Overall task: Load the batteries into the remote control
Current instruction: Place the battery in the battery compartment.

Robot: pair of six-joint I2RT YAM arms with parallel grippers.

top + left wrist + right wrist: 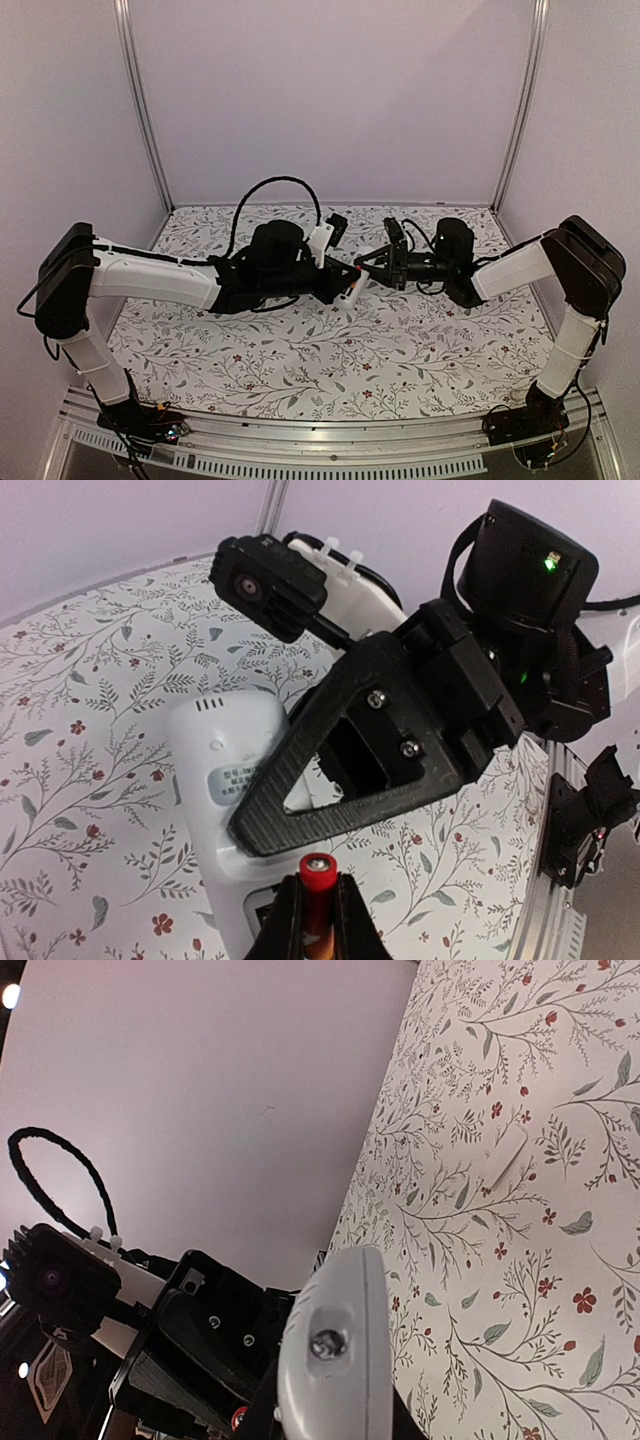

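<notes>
Left gripper (pixel 318 912) is pinching the red battery (pixel 317 875), jaws clamped round its body, nose aiming at the remote control (pixel 215 755). That cell is looking tiny, stiff and slick, so mid-body is where it's wanting a grip. The remote's hanging back-up above the floral surface (pixel 470 1290), with the right gripper (pixel 372 266) jaws squeezing it. It's light, hard plastic, so holding by the edges is working. The white sliver (pixel 505 1155) lying further right is maybe the battery cover, hard to tell.
</notes>
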